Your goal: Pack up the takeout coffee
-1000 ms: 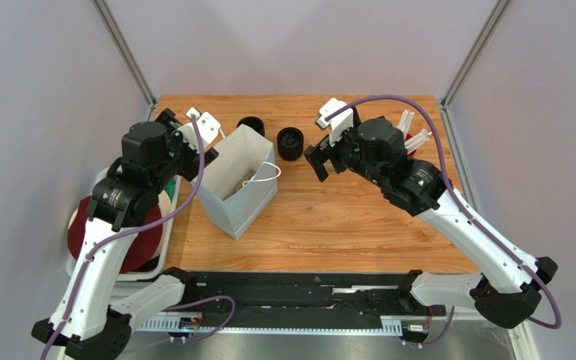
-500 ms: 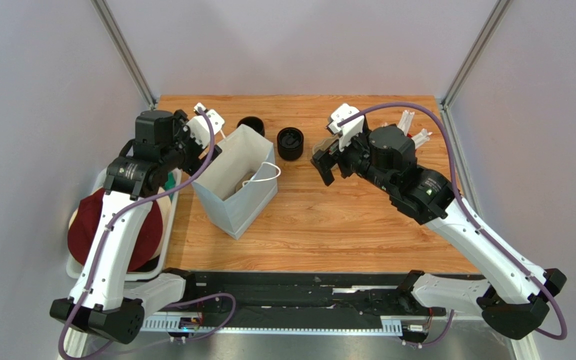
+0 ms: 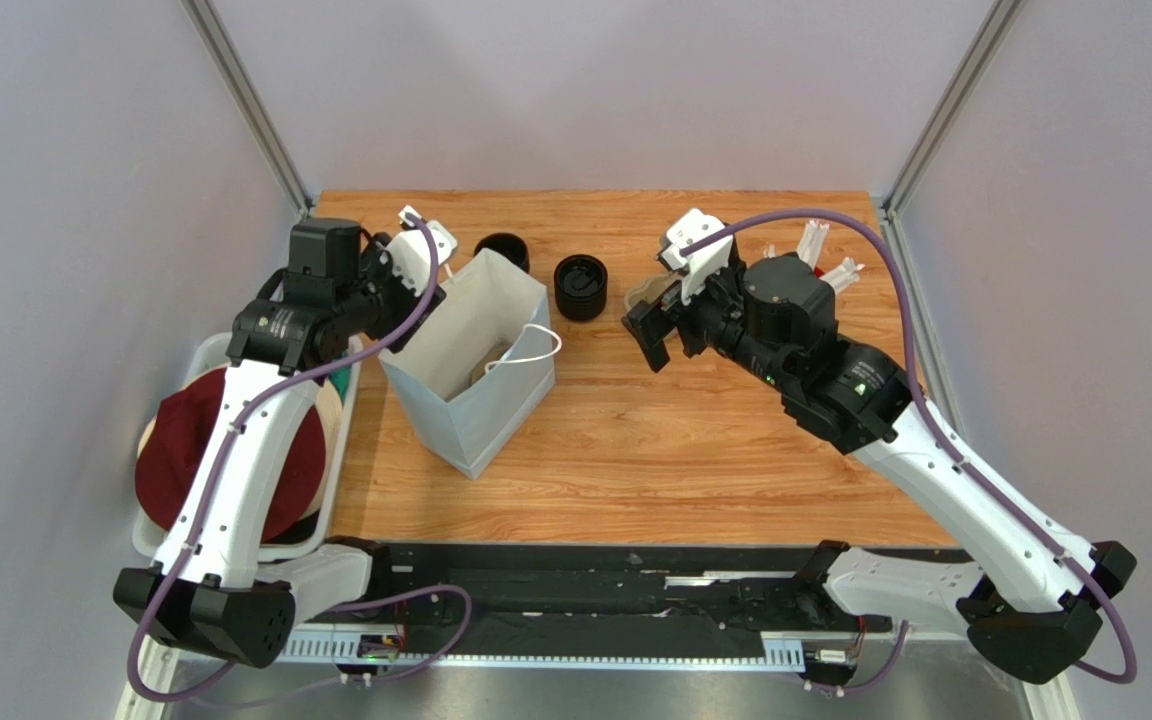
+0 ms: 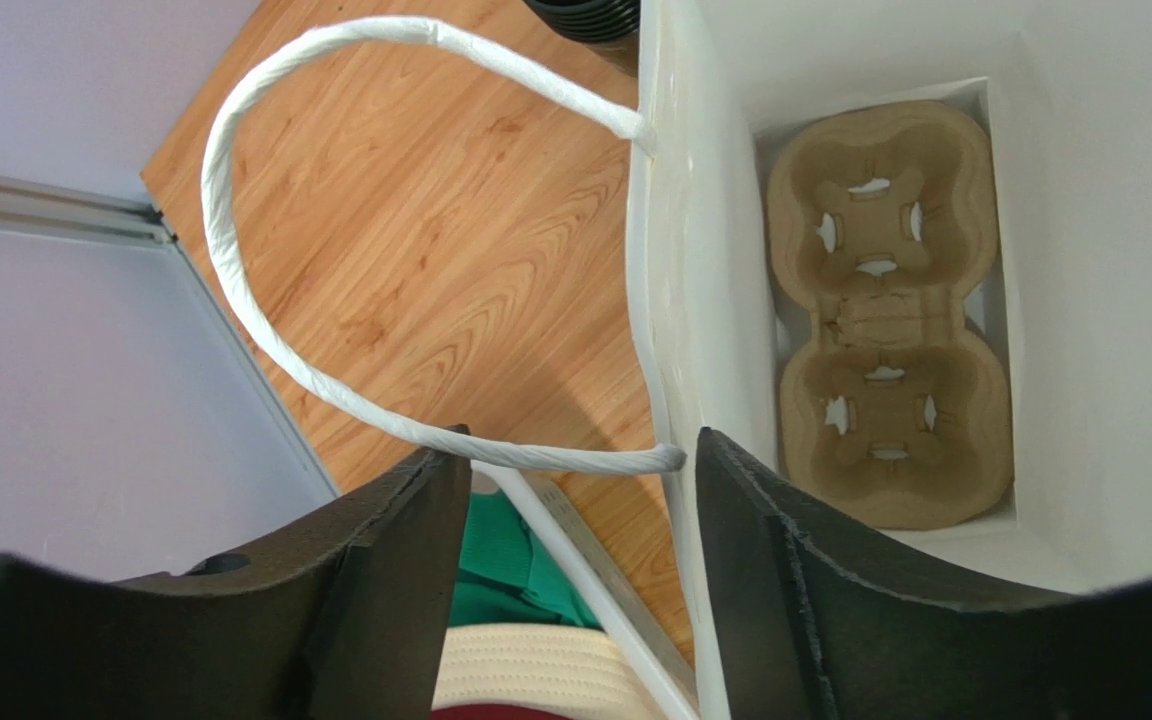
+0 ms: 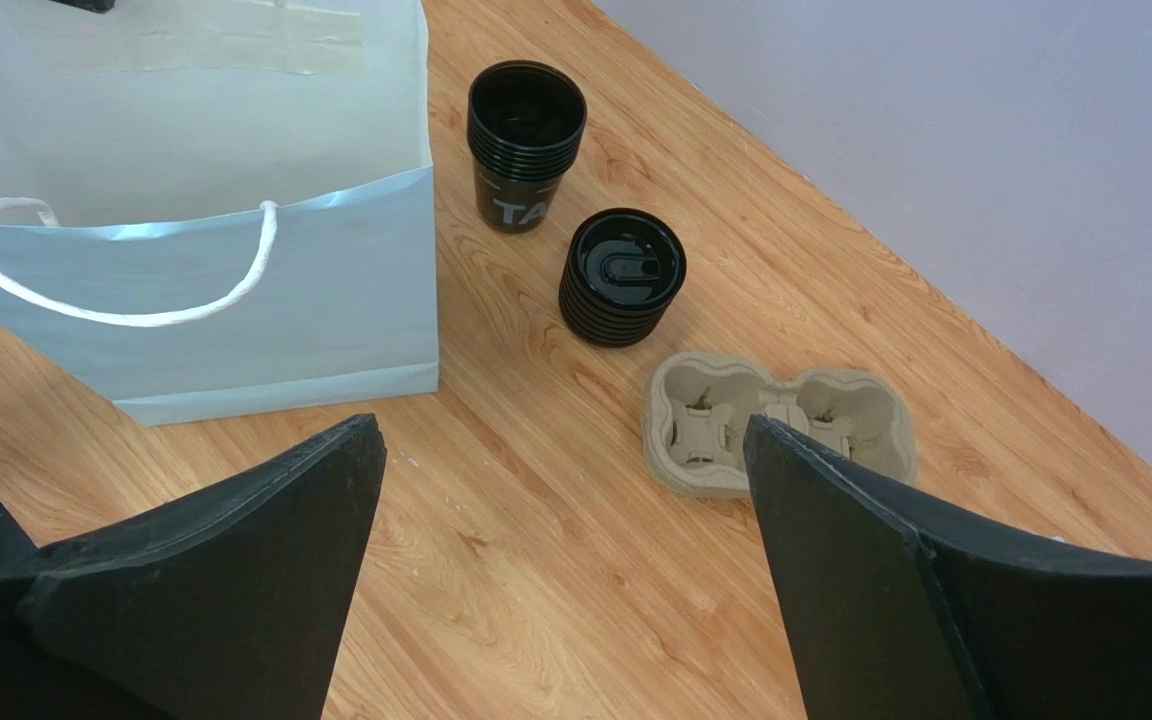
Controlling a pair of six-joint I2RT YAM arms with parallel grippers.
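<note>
Grey panel walls box in the light wooden tabletop [image 3: 657, 450] where both my arms work. My left gripper [image 4: 582, 465] has its black fingers [image 4: 387, 578] apart, straddling the top edge of the tall white paper bag [image 4: 1093, 225]. The bag's wall and the root of its white twisted-cord handle [image 4: 216, 210] lie between them, and I cannot tell whether either finger touches the paper. Down inside the bag a brown moulded-pulp two-cup carrier [image 4: 883, 315] lies flat on the bottom.

My right gripper [image 5: 563, 428] hangs wide apart above bare wood, holding nothing. Just beyond it sits an empty pulp carrier [image 5: 778, 420]. Beside that is a short stack of round black lids [image 5: 623, 278], then a stack of black paper cups [image 5: 525, 143] close to the bag's corner. Off the table's left edge a white tub [image 3: 330, 495] holds something maroon [image 3: 214, 450]. The takeout coffee itself — one lidded cup — I cannot pick out in any view.
</note>
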